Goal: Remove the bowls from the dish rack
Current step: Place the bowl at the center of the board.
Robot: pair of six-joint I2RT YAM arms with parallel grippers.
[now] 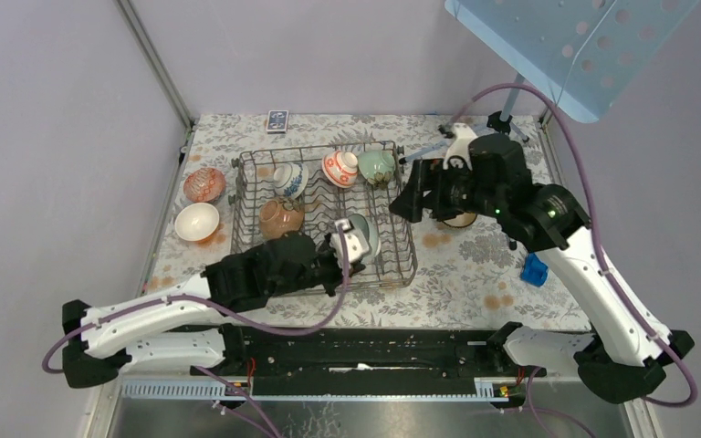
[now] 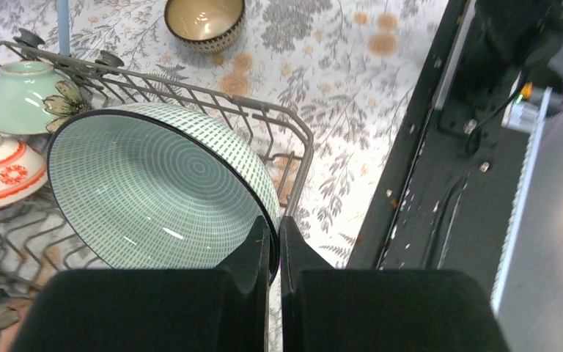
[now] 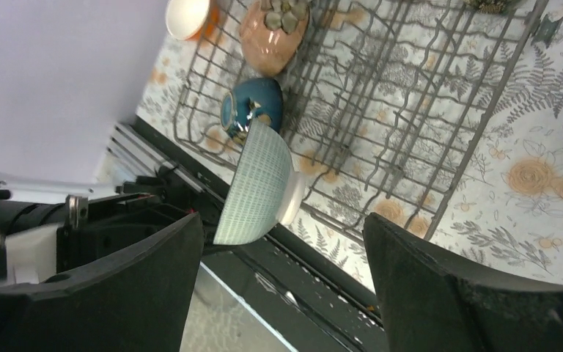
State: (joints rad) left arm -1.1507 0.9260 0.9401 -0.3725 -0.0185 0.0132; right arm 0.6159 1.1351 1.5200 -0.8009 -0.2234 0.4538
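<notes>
While nipping the rim of the green striped bowl (image 2: 154,198) in the left jaws, holds it on edge at the dish rack's (image 1: 409,246) near right corner. Gapes wide and empty with the right jaws, just off the rack's right side; left nearer.

I see the dish rack (image 1: 410,260) in the middle of the top view, on the table (image 1: 475,278). Along its upper edge three bowls sit in a row: the back-left bowl (image 1: 290,179), the back-middle bowl (image 1: 340,168) and the back-right bowl (image 1: 376,165). Below the back-left one, inside the rack, lies the mid-left bowl (image 1: 280,217). At the rack's lower right the tilted bowl (image 1: 363,235) stands on edge, my left gripper (image 1: 343,256) pinching its lower rim. Left of the rack, on the table, the upper outside bowl (image 1: 204,184) sits just above the lower outside bowl (image 1: 196,221). Right of the rack, the right-side bowl (image 1: 461,220) lies partly under my right arm, whose right gripper (image 1: 402,203) hangs beside the rack's right wall. A small card (image 1: 277,120) lies above the rack at the table's far edge, and a small block (image 1: 535,270) lies at the right.
</notes>
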